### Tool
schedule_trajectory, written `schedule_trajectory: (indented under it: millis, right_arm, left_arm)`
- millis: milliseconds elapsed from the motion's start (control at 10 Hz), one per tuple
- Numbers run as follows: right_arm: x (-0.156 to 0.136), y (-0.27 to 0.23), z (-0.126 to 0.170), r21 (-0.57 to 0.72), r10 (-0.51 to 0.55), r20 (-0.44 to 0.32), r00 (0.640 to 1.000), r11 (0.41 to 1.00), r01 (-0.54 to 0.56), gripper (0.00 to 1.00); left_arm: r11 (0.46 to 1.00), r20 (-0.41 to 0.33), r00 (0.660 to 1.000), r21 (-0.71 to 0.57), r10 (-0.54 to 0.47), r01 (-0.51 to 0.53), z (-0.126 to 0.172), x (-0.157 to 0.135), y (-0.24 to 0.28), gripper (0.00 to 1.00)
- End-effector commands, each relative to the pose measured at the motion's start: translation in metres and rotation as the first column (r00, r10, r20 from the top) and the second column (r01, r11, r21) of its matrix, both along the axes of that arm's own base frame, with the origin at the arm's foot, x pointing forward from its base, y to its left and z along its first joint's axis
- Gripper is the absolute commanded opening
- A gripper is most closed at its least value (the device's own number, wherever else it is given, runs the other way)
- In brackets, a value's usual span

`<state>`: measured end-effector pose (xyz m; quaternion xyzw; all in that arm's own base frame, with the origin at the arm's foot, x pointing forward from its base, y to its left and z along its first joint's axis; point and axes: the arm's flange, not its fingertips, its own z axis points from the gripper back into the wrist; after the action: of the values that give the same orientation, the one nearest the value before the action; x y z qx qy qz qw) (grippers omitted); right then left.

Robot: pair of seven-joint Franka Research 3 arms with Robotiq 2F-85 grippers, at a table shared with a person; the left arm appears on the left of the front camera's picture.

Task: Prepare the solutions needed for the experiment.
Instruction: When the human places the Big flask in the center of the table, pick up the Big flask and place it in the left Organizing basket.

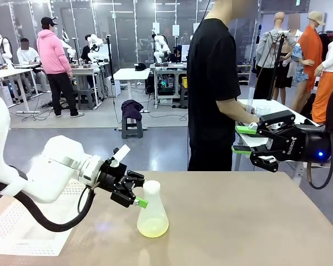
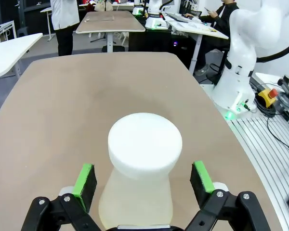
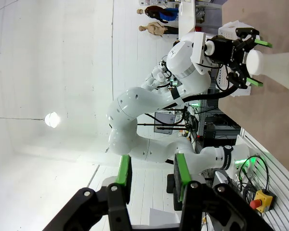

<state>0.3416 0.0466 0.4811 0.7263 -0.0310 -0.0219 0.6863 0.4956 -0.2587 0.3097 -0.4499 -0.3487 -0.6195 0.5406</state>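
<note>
Front view: a frosted conical flask [image 1: 152,212] with a shallow pale yellow-green solution [image 1: 152,226] stands mid-table; the left gripper [image 1: 137,193] brackets its neck, jaws wide, untouched, so grasping seems still ahead. Left wrist view: open tabletop [image 2: 62,106] lies all around the flask. Right wrist view: the right gripper [image 3: 151,174] hangs aloft, half-open, empty.

Tan table [image 1: 250,221], person [image 1: 211,88] behind.

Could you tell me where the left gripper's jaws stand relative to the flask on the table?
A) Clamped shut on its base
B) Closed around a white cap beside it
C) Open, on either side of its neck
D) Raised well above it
C: the left gripper has its jaws spread with a gap on each side of the neck of the flask, which stands upright on the table.
</note>
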Motion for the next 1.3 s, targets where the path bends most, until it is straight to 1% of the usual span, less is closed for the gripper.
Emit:
schedule_trajectory:
  millis: [0, 400, 600, 900, 1000, 1100, 1200]
  right_arm:
    - [0.001, 0.0, 0.002, 0.013, -0.006, 0.003, 1.0, 1.0, 0.006, 0.47]
    - [0.001, 0.0, 0.002, 0.013, -0.006, 0.003, 1.0, 1.0, 0.006, 0.47]
    - [0.001, 0.0, 0.002, 0.013, -0.006, 0.003, 1.0, 1.0, 0.006, 0.47]
    - [0.001, 0.0, 0.002, 0.013, -0.006, 0.003, 1.0, 1.0, 0.006, 0.47]
    - [0.001, 0.0, 0.002, 0.013, -0.006, 0.003, 1.0, 1.0, 0.006, 0.47]
    - [0.001, 0.0, 0.002, 0.013, -0.006, 0.003, 1.0, 1.0, 0.006, 0.47]
    - [0.001, 0.0, 0.002, 0.013, -0.006, 0.003, 1.0, 1.0, 0.006, 0.47]
  left_arm:
    - [1.0, 0.014, 1.0, -0.026, 0.017, -0.016, -0.007, 0.005, -0.011, 1.0]
    - [0.996, -0.043, 0.999, -0.092, -0.008, 0.003, -0.019, 0.005, -0.021, 1.0]
    - [0.99, -0.054, 0.998, -0.142, -0.028, 0.02, -0.025, 0.006, -0.027, 1.0]
    - [0.977, -0.047, 0.999, -0.215, -0.019, 0.009, -0.039, 0.005, -0.028, 1.0]
    - [0.978, -0.048, 0.998, -0.205, -0.034, 0.023, -0.044, 0.003, -0.027, 1.0]
    - [0.969, -0.025, 0.996, -0.236, -0.083, 0.075, -0.044, 0.0, -0.024, 1.0]
    - [0.967, -0.013, 0.997, -0.247, -0.075, 0.069, -0.042, -0.003, -0.022, 0.81]
